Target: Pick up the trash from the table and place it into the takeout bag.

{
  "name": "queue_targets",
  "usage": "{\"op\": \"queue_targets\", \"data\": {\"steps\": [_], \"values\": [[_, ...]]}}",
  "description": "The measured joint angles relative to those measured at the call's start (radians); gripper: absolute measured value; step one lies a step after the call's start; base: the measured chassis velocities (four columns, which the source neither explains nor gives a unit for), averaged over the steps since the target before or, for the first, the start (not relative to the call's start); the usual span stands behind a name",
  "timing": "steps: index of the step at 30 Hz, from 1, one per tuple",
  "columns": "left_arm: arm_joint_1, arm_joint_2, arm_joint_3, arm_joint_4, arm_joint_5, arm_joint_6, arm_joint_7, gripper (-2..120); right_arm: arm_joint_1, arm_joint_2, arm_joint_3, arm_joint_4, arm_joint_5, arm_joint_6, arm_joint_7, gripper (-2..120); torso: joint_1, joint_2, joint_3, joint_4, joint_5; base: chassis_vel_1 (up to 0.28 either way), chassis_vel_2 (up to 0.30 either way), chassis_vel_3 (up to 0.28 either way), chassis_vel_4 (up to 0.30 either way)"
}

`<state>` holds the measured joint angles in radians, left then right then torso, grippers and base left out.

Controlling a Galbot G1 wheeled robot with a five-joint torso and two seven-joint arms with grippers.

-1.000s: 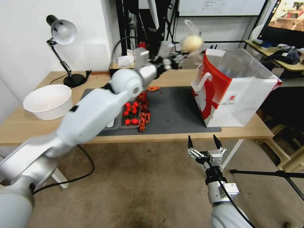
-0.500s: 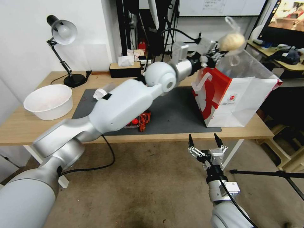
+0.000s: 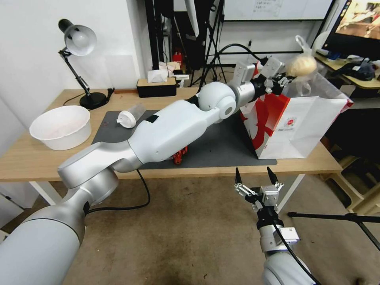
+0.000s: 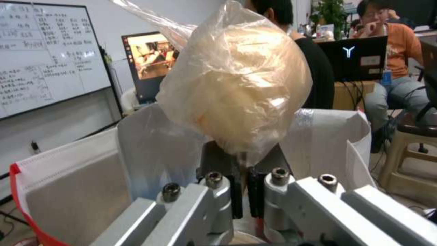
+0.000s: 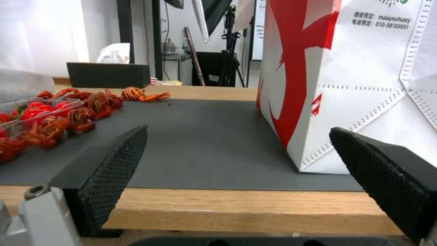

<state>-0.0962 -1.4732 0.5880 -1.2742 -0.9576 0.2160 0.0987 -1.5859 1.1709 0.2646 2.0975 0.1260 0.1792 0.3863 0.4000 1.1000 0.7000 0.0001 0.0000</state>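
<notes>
– Status of the held item?
– The clear bag with its pale lump [image 3: 301, 65] is clamped by the left gripper [image 3: 284, 77] above the takeout bag [image 3: 301, 118], which stands at the table's [image 3: 47, 162] right end.
– Recommendation?
– Release is best made low, centred over the mouth. The right gripper [image 3: 255, 177] is parked below the front edge, fingers apart.

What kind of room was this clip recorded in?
Probably a robotics lab or shared office. A handwritten whiteboard hangs on the wall, people sit at a laptop, and black tripod stands crowd behind the light-wood table beyond the left gripper.
</notes>
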Motion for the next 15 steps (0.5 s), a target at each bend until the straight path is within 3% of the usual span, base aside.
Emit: {"op": "queue_targets", "data": {"steps": [4, 6, 15], "values": [[0.0, -0.015, 0.003, 0.007, 0.003, 0.003, -0.019, 7, -0.003, 0.003, 0.0, 0.0, -0.001, 0.002, 0.0, 100, 0.0, 0.0, 0.0, -0.0002, 0.0, 0.0, 0.0, 0.0, 0.0], [-0.004, -0.017, 0.005, 0.007, 0.004, 0.004, -0.024, 18, -0.005, 0.003, 0.002, 0.002, -0.001, 0.002, 0.0, 100, 0.0, 0.0, 0.0, -0.0001, 0.0, 0.0, 0.0, 0.0, 0.0], [-0.009, -0.01, 0.006, 0.0, 0.003, 0.007, -0.031, 48, -0.004, 0.003, 0.003, 0.006, -0.001, 0.002, 0.0, 100, 0.0, 0.0, 0.0, 0.0, 0.0, 0.0, 0.0, 0.0, 0.0]]}}
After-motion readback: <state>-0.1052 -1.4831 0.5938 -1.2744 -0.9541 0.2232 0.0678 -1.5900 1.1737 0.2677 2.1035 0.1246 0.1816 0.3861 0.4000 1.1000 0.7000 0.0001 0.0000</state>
